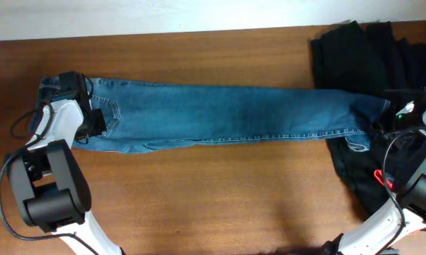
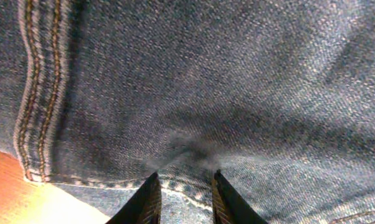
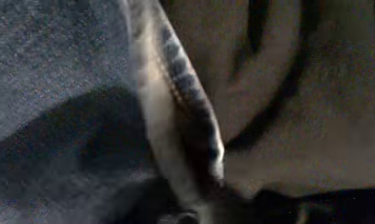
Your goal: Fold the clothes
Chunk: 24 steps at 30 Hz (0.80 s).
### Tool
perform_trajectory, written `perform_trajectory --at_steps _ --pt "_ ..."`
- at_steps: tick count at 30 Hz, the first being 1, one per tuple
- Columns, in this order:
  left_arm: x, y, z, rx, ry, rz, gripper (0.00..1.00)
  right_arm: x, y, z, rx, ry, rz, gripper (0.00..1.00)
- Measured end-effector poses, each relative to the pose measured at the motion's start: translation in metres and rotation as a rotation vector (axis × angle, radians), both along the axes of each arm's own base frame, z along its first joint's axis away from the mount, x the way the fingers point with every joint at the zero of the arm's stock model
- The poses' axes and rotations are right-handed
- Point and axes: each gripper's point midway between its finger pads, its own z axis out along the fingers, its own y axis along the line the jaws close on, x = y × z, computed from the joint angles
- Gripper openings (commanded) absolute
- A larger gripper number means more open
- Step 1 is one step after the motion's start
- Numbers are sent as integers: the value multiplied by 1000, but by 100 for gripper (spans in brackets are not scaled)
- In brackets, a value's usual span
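Overhead, the brown counter (image 1: pixel 199 191) carries the jeans (image 1: pixel 220 117) stretched lengthwise, with the right claw (image 1: pixel 378 124) at the hem beside black garments (image 1: pixel 369 49). In the left wrist view, the left claw (image 2: pixel 184 183) is part open over denim near a stitched seam. The right wrist view shows the hem close up, but its grip cannot be told. Only the hem end seems to be getting gripped. The next move likely lets go of the hem again.

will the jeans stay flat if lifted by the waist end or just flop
Probably floppy: the jeans lie flat and pucker near the left gripper, so the legs would likely sag and drag. Thick stitched denim suggests they are heavy for cloth, and unlikely to slip from a pinch.
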Motion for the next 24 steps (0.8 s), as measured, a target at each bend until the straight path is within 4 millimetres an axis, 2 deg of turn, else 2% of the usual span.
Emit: perform_trajectory --at_steps 10,12,14,15,16,17,18,19,20,21,22,23,24 --pt "0 -1 0 -8 -1 -1 27 6 1 4 1 -37 52 4" --pt "0 -1 0 -8 -1 -1 27 16 2 16 9 -91 75 4" --pt "-1 -2 -1 -9 2 -2 27 31 5 44 1 -192 123 4" --pt "-1 -2 -1 -9 2 -2 27 46 10 76 -17 -288 176 4" --pt "-1 -2 -1 -11 2 -2 28 61 22 117 -49 -401 252 4" --pt "-1 -2 -1 -12 3 -2 27 69 36 146 -67 -474 320 4" --pt "-1 -2 -1 -12 3 -2 28 73 47 163 -79 -513 366 4" --pt "-1 -2 -1 -12 2 -2 28 83 90 209 -103 -632 510 4" --pt "-1 -2 -1 -12 2 -2 28 85 115 228 -111 -682 588 4" --pt "-1 -2 -1 -12 3 -2 28 87 159 250 -112 -749 711 4" --pt "-1 -2 -1 -12 3 -2 28 86 197 263 -97 -796 812 4" --pt "-1 -2 -1 -12 3 -2 28 84 232 270 -73 -828 902 4" --pt "-1 -2 -1 -14 4 -2 28 80 276 274 -39 -863 1012 4"
